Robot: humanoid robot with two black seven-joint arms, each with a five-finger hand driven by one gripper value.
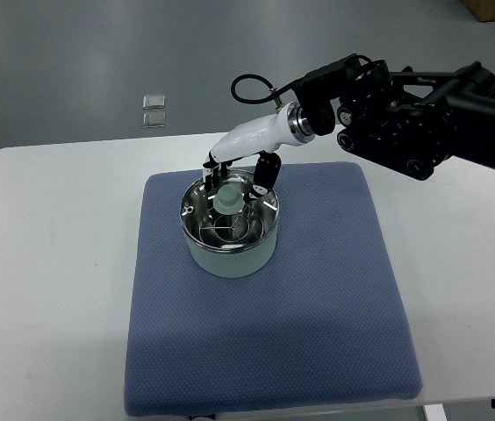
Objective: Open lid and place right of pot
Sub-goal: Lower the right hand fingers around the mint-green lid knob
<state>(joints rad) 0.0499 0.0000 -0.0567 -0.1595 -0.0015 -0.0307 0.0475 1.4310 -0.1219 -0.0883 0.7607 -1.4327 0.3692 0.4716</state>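
We see our right hand [240, 180] just above the lid [228, 217], which sits on the pot [230, 254] on the blue mat [318, 289]. Its fingers [267, 173] reach around the knob [227, 198]; we cannot tell if they squeeze it.

A pale green pot [230, 254] with a clear glass lid [228, 219] on a blue dotted mat [318, 298]; white desk [46, 289].

Probably a lab: white table [54, 263], bare grey floor [98, 53] (polished concrete, perhaps).
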